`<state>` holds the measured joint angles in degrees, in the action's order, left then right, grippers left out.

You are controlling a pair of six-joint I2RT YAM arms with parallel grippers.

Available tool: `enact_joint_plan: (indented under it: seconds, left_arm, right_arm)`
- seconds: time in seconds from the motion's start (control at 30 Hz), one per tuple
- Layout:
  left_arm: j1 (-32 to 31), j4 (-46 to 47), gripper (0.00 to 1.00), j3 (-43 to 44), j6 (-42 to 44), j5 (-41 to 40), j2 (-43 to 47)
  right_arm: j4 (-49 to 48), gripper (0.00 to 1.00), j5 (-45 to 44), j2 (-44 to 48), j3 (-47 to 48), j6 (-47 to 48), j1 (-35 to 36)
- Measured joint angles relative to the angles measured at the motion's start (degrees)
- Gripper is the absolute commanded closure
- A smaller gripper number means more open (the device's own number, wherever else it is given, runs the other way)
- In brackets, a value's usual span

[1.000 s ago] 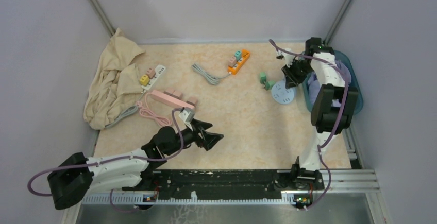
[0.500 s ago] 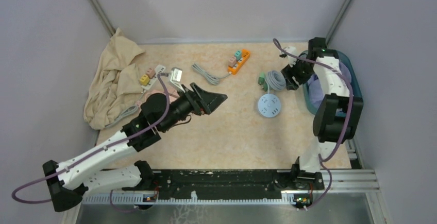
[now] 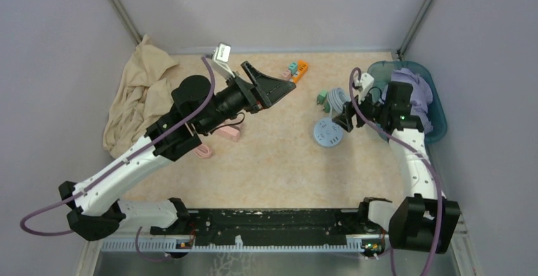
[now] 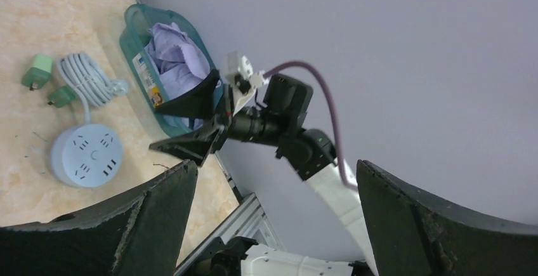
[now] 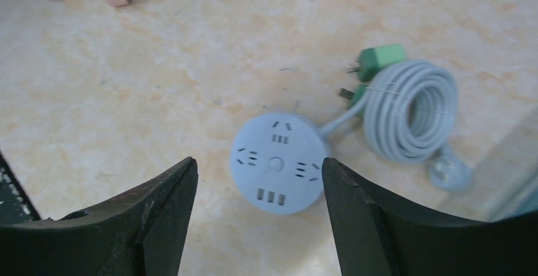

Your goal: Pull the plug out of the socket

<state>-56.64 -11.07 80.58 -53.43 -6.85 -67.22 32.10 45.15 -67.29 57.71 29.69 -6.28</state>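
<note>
1. Beige cloth (image 3: 136, 101): bunched at the far-left wall.
2. Left gripper (image 3: 269, 80): raised above the table, fingers spread wide, nothing held.
3. Round socket (image 3: 328, 132): flat on the table. Green plug (image 3: 323, 96) lies loose behind it, beside the coiled cable (image 3: 341, 97).
4. Right gripper (image 3: 344, 119): over the socket's right edge, fingers partly apart, empty.

The left arm has been lifted with little sideways movement, and the left pincer (image 3: 273, 89) has been raised high above the table, jaws spread fully. The right pincer (image 3: 346, 120) has been drawn back from the basket (image 3: 439, 124) and opened above the round socket (image 3: 328, 134), which appears to have been shifted nearer, its coiled cable (image 3: 339, 97) now uncovered.
</note>
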Motion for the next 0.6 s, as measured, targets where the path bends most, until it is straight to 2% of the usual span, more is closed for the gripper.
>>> enact_joint_plan:
  seconds: [0.17,0.37,0.6]
  left_arm:
    - [-0.2,0.3,0.00,1.7,-1.0,0.9,-1.3]
    - [-0.3,0.4,0.00,2.9,-2.4,0.8,-2.4]
    - [-3.1,0.6,0.00,5.9,-4.4,0.3,-5.4]
  right_arm:
    - [-11.1,0.26,8.8,7.0,-13.5,-6.0,0.0]
    - [-17.7,0.26,12.2,7.4,-14.6,-9.1,-1.2]
    - [-20.2,0.26,14.0,7.6,-15.0,-10.4,-1.5]
